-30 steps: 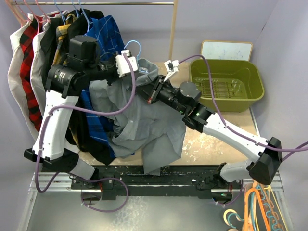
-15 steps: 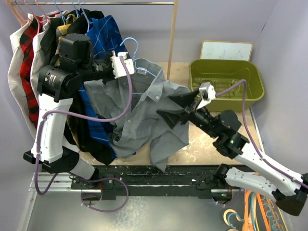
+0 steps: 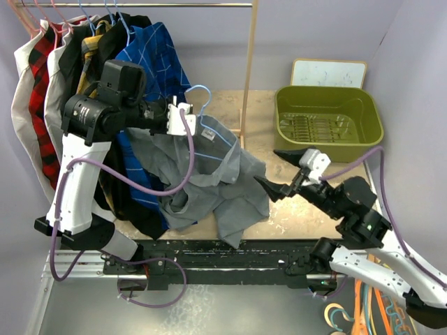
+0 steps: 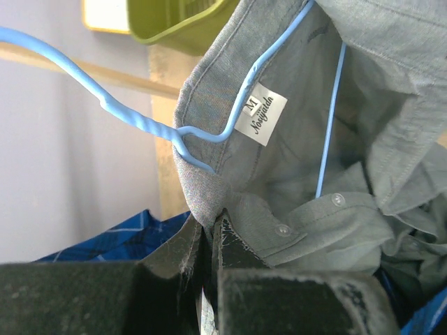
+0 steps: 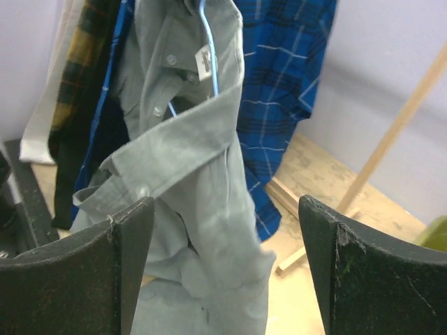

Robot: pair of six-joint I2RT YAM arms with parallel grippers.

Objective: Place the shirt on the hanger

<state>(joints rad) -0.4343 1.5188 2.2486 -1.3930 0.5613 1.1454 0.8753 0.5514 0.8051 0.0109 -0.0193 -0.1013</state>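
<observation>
Top external: rail clothes, among them a blue checked shirt (image 3: pixel 150 52), hang at far left; wooden post (image 3: pixel 246 77) stands just right of them. Grey shirt (image 3: pixel 216 174) draped on hanger (image 3: pixel 198 98), lower part bunched. Left gripper (image 4: pixel 209 227) jaws pinched on the collar, beside the hanger's neck. Right gripper (image 3: pixel 267 166) wide, empty, near the grey shirt's right edge. Green tub (image 3: pixel 370 132) holds a wire rack (image 3: pixel 321 129).

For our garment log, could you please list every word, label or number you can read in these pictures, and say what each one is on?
"M": on the white tag sewn inside the collar of the shirt, left wrist view.
"Nosyaida": the script word below it on the same tag; this is my best reading, as some letters are unclear.
The tag also shows in the right wrist view, but it is too small to read there.
The whiteboard has only faint marks, which are unreadable.
</observation>
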